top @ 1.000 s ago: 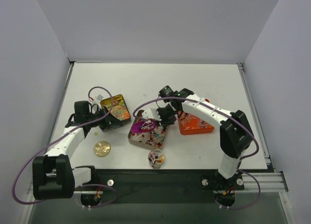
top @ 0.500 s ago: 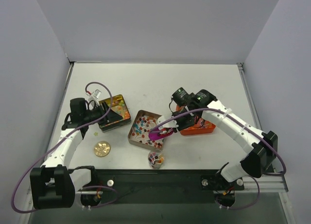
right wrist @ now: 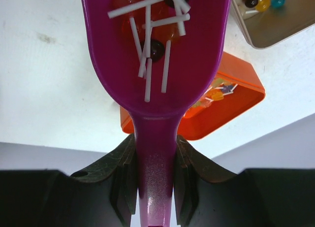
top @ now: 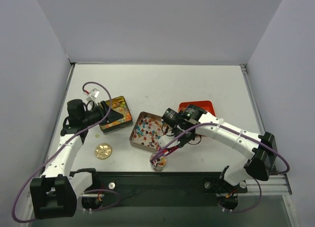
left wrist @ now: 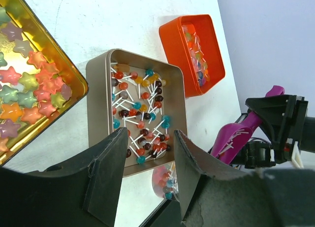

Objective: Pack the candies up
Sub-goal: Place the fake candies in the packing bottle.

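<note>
The candies are tiny lollipops with white sticks in a square bronze tin (top: 145, 131) (left wrist: 140, 113), star-shaped sweets in a gold tin (top: 123, 109) (left wrist: 29, 89), and wrapped pieces in an orange tin (top: 201, 108) (left wrist: 194, 52). My right gripper (top: 178, 134) (right wrist: 155, 143) is shut on the handle of the purple scoop (top: 165, 149) (right wrist: 155, 49), which holds several lollipops. The scoop (left wrist: 241, 133) hangs over a small clear jar (top: 158, 161) (left wrist: 167, 180) with candies in it. My left gripper (top: 114, 117) (left wrist: 147, 163) is open and empty over the gold tin's near corner.
A round gold lid (top: 103, 150) lies on the table left of the jar. The three tins stand in a row across the middle of the white table. Grey walls stand left, right and behind.
My right arm has carried the loaded scoop from the square tin down toward the jar near the front edge. My left gripper has shifted slightly left.
</note>
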### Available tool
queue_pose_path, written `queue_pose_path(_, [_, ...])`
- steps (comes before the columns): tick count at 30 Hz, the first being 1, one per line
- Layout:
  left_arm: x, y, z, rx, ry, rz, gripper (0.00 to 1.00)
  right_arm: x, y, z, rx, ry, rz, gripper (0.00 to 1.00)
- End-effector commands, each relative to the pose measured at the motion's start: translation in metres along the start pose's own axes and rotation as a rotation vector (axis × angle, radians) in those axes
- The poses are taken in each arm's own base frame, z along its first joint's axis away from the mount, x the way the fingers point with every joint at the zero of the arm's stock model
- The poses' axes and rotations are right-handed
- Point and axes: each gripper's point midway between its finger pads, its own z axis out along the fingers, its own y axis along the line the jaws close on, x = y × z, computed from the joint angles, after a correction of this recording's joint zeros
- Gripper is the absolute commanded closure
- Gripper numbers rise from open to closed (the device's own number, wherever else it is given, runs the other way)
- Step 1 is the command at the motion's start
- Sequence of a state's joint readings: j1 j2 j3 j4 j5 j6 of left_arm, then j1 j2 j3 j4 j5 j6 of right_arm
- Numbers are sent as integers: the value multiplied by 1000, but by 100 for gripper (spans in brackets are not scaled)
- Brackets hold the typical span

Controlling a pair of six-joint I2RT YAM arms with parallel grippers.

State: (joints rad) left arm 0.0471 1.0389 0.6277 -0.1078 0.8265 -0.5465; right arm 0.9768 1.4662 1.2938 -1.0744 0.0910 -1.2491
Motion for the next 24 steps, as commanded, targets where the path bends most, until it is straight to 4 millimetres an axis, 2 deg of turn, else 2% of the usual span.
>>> queue_pose_path(1, [-8,-7,-7,16,-61,47,47,11,0,-5,-6,155,-19,100])
queue_pose_path(8, [-5,-4,-13,3,-87,50,47,-3,-8,-6,7,255,-106,100])
queue_pose_path(14, [-5,-4,-17,1,-107,51,46,-4,-17,-11,42,366,-172,100])
queue_pose_path(18, [-6,-6,-18,7,-119,52,45,-1,-26,-24,77,430,-186,100])
queue_pose_path(21, [-8,-8,-18,13,-123,53,45,2,-26,-32,86,440,-181,100])
queue_pose_path(24, [-11,-10,-18,16,-116,46,45,13,-17,-40,76,436,-135,100])
